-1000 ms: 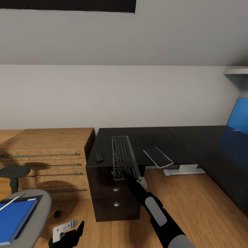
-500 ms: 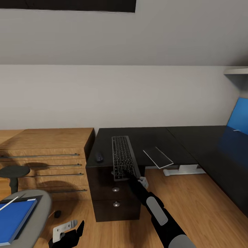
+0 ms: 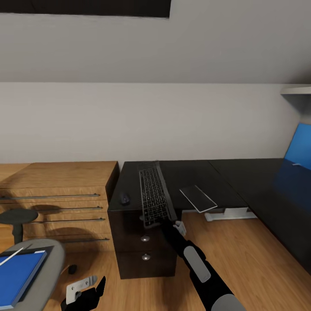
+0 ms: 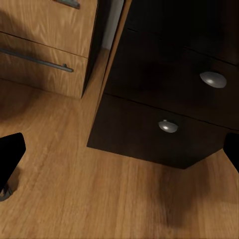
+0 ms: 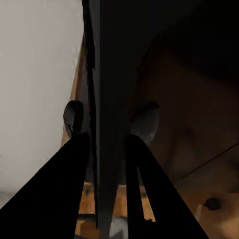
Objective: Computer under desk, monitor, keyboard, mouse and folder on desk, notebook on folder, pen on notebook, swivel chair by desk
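The black keyboard (image 3: 152, 196) is tipped up off the left end of the glossy black desk (image 3: 194, 170). My right gripper (image 3: 161, 220) is shut on its near edge; in the right wrist view the fingers (image 5: 74, 164) clamp the thin keyboard edge (image 5: 105, 99). The small black mouse (image 3: 125, 198) lies left of it on the desk. At lower left the blue folder (image 3: 17, 276) rests on the grey swivel chair (image 3: 51, 265), with the white pen (image 3: 11, 256) on top. My left gripper (image 3: 86, 296) hangs open low over the floor. The computer is out of view.
A thin grey slab with a white edge (image 3: 198, 198) overhangs the desk's inner edge; I cannot tell what it is. A bright blue panel (image 3: 300, 147) stands at far right. A light-wood cabinet (image 3: 56, 190) adjoins the desk's drawer unit (image 4: 164, 124). Wood floor (image 3: 242, 255) lies right of it.
The keyboard has come up off the desk and tilted, held at its near edge by my right gripper. The left arm has not moved.
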Controlling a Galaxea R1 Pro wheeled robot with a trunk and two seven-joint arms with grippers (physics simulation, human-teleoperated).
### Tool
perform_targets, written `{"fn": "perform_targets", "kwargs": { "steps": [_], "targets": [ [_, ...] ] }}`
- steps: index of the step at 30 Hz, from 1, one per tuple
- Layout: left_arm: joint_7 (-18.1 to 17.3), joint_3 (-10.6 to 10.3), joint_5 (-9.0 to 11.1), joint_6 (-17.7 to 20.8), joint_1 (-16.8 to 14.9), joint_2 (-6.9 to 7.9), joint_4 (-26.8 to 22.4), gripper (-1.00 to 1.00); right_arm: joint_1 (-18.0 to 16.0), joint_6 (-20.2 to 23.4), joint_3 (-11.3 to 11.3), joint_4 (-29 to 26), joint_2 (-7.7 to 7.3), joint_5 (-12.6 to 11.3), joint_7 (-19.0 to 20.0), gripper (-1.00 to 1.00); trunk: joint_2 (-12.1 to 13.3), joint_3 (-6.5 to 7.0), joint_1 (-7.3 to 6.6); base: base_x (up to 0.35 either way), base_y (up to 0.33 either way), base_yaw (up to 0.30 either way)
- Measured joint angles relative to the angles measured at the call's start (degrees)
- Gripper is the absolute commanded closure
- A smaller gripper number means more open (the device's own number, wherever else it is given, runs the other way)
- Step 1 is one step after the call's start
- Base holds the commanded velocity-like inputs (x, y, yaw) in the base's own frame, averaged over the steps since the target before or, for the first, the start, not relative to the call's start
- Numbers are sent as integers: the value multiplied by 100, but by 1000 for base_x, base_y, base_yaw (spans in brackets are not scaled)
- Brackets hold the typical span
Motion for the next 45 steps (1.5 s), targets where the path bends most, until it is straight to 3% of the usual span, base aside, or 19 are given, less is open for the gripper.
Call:
{"fn": "perform_targets", "kwargs": {
  "steps": [16,18,22,26,27,28,30,34,38,45],
  "targets": [
    [13,0,-1,9,0,0,21,-100,9,26,12,-340,-94,19,249,100,642,287,-351,0,0,0],
    [23,0,-1,2,0,-3,30,-100,8,40,12,-546,-184,-16,240,100,722,323,-395,0,0,0],
    [26,0,-1,1,0,-7,35,-100,27,88,22,-981,-228,5,212,100,883,395,-483,0,0,0],
    [22,-5,0,1,0,-6,76,-100,48,437,17,-1529,-293,-58,18,100,1043,467,-571,0,0,0],
    [20,-7,0,2,0,-6,98,-100,51,687,16,-1697,-364,-218,-236,100,1084,484,-593,0,0,0],
    [18,-13,0,4,0,-8,112,-100,55,1075,13,-1928,-522,-719,-657,100,1085,485,-594,0,0,0],
    [18,-15,0,7,0,-8,119,-100,57,1406,20,-2166,-752,-1439,-1017,100,1085,485,-594,0,0,0],
    [18,-16,4,8,1,-9,122,-100,127,1693,39,-2586,-1025,-2195,-1382,100,1085,485,-594,0,0,0],
    [17,-17,3,8,1,-9,126,-100,325,1793,38,-2936,-1142,-2419,-1522,100,1085,485,-594,0,0,0],
    [16,-17,6,8,1,-7,131,-100,456,1812,45,-3048,-1236,-2491,-1505,100,1085,485,-594,0,0,0]
  ]
}}
